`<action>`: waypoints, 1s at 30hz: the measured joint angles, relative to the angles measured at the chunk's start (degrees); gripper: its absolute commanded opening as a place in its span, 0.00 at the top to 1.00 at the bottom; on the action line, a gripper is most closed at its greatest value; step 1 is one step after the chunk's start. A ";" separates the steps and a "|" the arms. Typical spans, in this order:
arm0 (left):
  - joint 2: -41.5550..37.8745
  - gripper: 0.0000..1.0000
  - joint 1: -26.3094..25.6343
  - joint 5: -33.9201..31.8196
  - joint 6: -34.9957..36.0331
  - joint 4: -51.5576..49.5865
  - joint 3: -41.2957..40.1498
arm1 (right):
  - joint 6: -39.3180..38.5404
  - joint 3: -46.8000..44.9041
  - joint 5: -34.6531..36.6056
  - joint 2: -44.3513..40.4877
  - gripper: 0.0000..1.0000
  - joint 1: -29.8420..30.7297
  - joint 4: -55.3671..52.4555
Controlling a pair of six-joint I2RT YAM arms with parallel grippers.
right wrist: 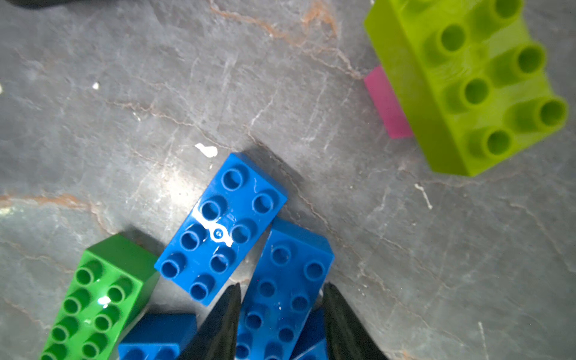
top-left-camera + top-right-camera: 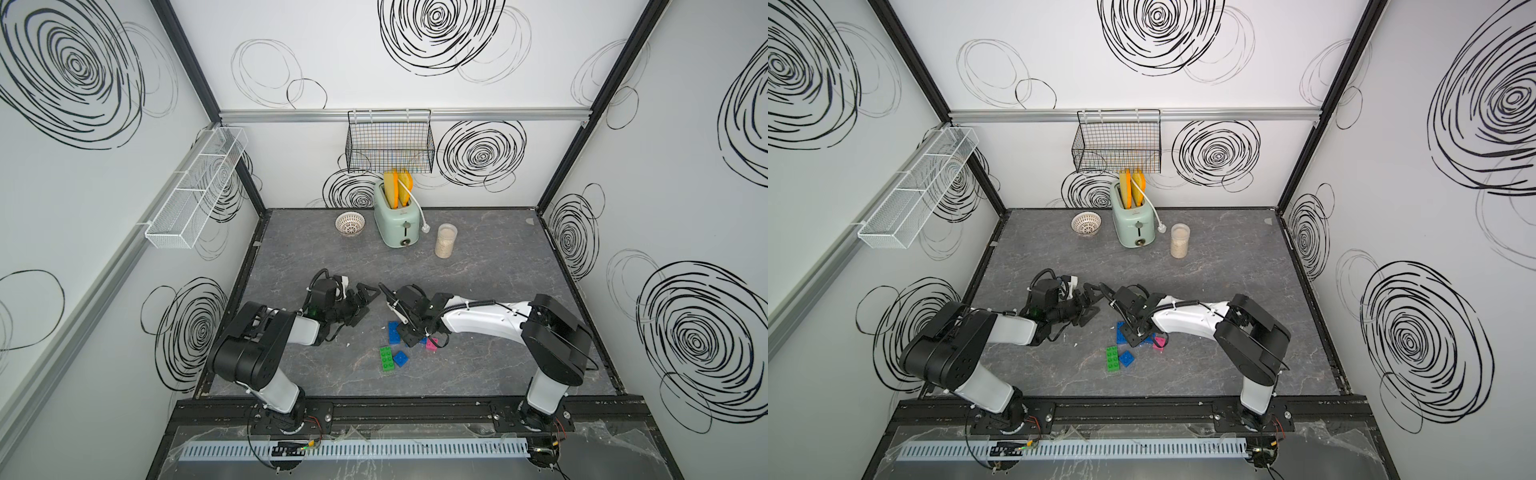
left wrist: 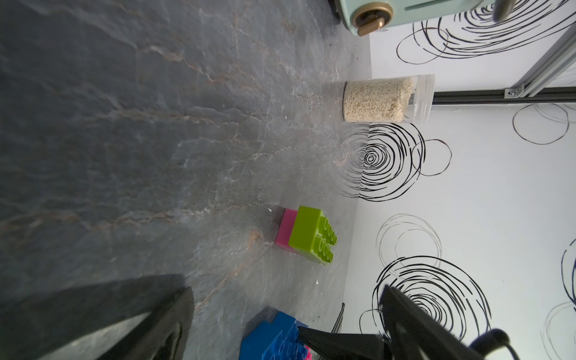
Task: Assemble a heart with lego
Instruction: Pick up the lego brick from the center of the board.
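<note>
Right wrist view sets the work on the grey table (image 1: 124, 93), where the lego (image 2: 392, 332) lies as a loose cluster around the middle, toward the near edge, with no heart built yet. The left gripper (image 2: 371, 300) hangs just left of the cluster and a little farther back, jaws spread wide and empty. The right gripper (image 1: 282, 286) stands over the bricks with its fingers against the two long sides of a blue oblong brick (image 1: 290, 249), so this looks like the pick-up step. That brick lies studs up, its long axis in line with the fingers. The lime brick (image 1: 467, 87), stacked on a pink brick (image 1: 388, 103), sits apart, while a green brick (image 1: 93, 296) and a second blue brick (image 1: 221, 224) crowd close. The next move probably calls for a straight lift clear of those neighbours, then squaring the studs before pressing down.
</note>
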 measured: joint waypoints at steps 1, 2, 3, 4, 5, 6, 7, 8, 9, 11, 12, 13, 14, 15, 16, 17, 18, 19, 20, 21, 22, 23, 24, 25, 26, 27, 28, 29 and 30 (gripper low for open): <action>0.00 0.02 0.00 0.00 0.00 0.00 0.00 | -0.37 -0.15 0.02 0.00 0.45 -0.04 -0.02; 0.00 0.02 0.00 -0.02 0.00 0.00 0.00 | -0.70 -0.35 0.04 0.00 0.43 -0.09 -0.09; 0.00 0.02 0.00 -0.02 0.00 0.00 0.00 | -0.87 -0.57 0.02 -0.02 0.42 -0.09 -0.09; 0.00 0.02 0.00 -0.02 0.00 0.00 0.00 | -1.03 -0.81 0.04 -0.04 0.42 -0.09 -0.09; 0.00 0.02 0.00 -0.02 0.00 0.00 0.00 | -1.16 -1.03 0.04 -0.07 0.42 -0.09 -0.09; 0.00 0.02 0.00 -0.02 0.00 0.00 0.00 | -1.20 -1.22 0.02 -0.07 0.42 -0.11 -0.09; 0.00 0.02 0.00 -0.02 0.00 0.02 0.00 | -1.29 -1.40 0.02 -0.07 0.42 -0.11 -0.07; 0.00 0.02 0.00 -0.02 0.00 0.00 0.00 | -1.31 -1.60 0.00 -0.07 0.43 -0.15 -0.07; 0.00 0.02 0.00 -0.02 0.00 0.00 0.00 | -1.36 -1.75 -0.04 -0.07 0.43 -0.15 -0.02; 0.00 0.02 0.00 -0.02 0.00 0.00 0.00 | -1.44 -2.03 -0.20 -0.07 0.45 -0.20 0.04; 0.00 0.02 0.00 -0.02 0.00 0.00 0.00 | -1.51 -2.08 -0.24 -0.07 0.46 -0.20 0.07; 0.00 0.02 0.00 -0.02 0.00 0.00 0.00 | -1.55 -2.10 -0.28 -0.07 0.47 -0.20 0.09; 0.00 0.02 0.00 -0.02 0.02 -0.02 0.00 | -1.64 -2.10 -0.31 -0.07 0.48 -0.20 0.15; 0.00 0.02 0.00 -0.02 0.04 0.00 0.00 | -1.75 -2.08 -0.39 -0.07 0.50 -0.20 0.33; 0.00 0.02 0.00 -0.02 0.07 0.00 0.00 | -1.77 -2.08 -0.44 -0.07 0.51 -0.20 0.37; 0.00 0.02 0.00 -0.02 0.11 -0.02 0.00 | -1.90 -2.08 -0.46 -0.07 0.51 -0.20 0.37; 0.00 0.02 0.00 -0.02 0.15 -0.02 0.00 | -1.99 -2.05 -0.48 -0.07 0.51 -0.22 0.42; 0.00 0.02 0.00 -0.02 0.17 -0.02 0.00 | -2.03 -2.05 -0.48 -0.07 0.51 -0.22 0.44; 0.00 0.02 0.00 -0.02 0.17 -0.02 0.00 | -2.16 -2.05 -0.48 -0.07 0.51 -0.22 0.44; 0.00 0.02 0.00 -0.02 0.20 -0.04 0.00 | -2.21 -2.05 -0.48 -0.07 0.50 -0.26 0.48; 0.00 0.02 0.00 -0.02 0.20 -0.04 0.00 | -2.34 -2.03 -0.50 -0.07 0.49 -0.33 0.50; 0.00 0.02 0.00 -0.02 0.20 -0.04 0.00 | -2.38 -2.03 -0.55 -0.07 0.49 -0.42 0.55; 0.00 0.02 0.00 -0.02 0.22 -0.04 0.00 | -2.47 -2.03 -0.68 -0.07 0.49 -0.55 0.61; 0.00 0.02 0.00 -0.02 0.20 -0.04 0.00 | -2.56 -2.03 -0.72 -0.07 0.49 -0.63 0.68; 0.00 0.02 0.00 -0.02 0.22 -0.04 0.00 | -2.60 -2.03 -0.87 -0.07 0.50 -0.81 0.76; 0.00 0.02 0.00 -0.02 0.22 -0.07 0.00 | -2.62 -2.03 -0.96 -0.07 0.50 -0.96 0.83; 0.00 0.02 0.00 -0.02 0.22 -0.04 0.00 | -2.64 -2.03 -0.98 -0.04 0.50 -1.09 0.92; 0.00 0.02 0.00 -0.02 0.24 -0.04 0.00 | -2.67 -2.03 -1.14 -0.02 0.51 -1.27 1.05; 0.00 0.02 0.00 -0.02 0.26 -0.07 0.00 | -2.71 -2.03 -1.25 0.00 0.52 -1.36 1.20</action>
